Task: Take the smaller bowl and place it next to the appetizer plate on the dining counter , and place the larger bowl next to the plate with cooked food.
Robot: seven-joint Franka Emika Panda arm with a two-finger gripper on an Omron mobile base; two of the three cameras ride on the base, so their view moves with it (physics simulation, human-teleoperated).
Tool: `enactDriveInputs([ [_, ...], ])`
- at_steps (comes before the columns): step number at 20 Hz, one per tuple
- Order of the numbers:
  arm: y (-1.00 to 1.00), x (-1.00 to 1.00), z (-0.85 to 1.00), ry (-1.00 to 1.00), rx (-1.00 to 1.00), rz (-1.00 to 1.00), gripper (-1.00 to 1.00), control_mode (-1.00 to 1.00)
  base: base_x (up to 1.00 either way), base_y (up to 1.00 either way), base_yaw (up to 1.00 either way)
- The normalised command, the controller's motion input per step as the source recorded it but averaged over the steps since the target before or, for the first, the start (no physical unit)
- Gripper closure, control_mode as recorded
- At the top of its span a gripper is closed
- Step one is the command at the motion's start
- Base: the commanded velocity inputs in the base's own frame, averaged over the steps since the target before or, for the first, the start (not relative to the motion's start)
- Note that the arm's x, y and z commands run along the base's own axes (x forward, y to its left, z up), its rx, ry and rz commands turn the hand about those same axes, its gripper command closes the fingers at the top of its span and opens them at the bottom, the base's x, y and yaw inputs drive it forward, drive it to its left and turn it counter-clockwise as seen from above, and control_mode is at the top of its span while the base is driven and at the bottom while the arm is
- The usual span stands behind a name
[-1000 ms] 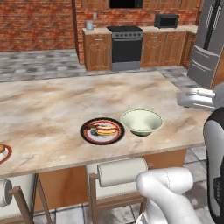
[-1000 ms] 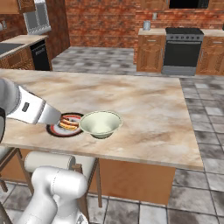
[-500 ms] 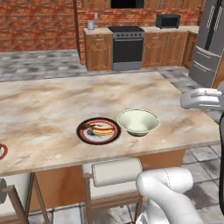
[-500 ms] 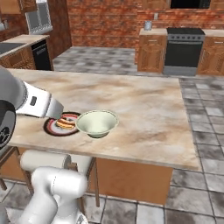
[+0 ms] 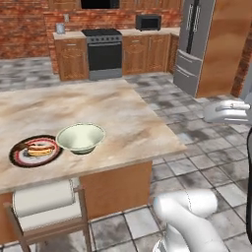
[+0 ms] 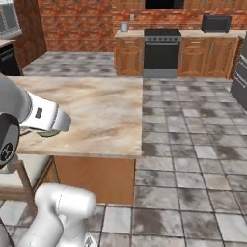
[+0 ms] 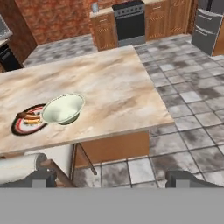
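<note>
larger bowl (image 5: 80, 138): upright on the dining counter (image 5: 123, 113), touching the right edge of the plate with cooked food (image 5: 35, 150)
gripper (image 7: 116, 178): jaws wide apart, empty, off the counter's near edge
stool (image 5: 44, 202): tucked under the counter below the plate

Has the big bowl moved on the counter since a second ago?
No. The big bowl sits right beside the plate of food, as before. The whole picture shifted because the base drove; bowl and plate kept their places on the counter.
</note>
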Motion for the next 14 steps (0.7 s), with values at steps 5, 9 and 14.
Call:
enactDriveInputs([
  [5,0.00,0.00,0.00,0.00,0.00,0.00,-1.00,1.00,-0.28,-1.00,-0.24],
  [9,0.00,0.00,0.00,0.00,0.00,0.00,-1.00,1.00,0.00,-1.00,-0.21],
  [14,0.00,0.00,0.00,0.00,0.00,0.00,-1.00,1.00,0.16,-1.00,-0.18],
])
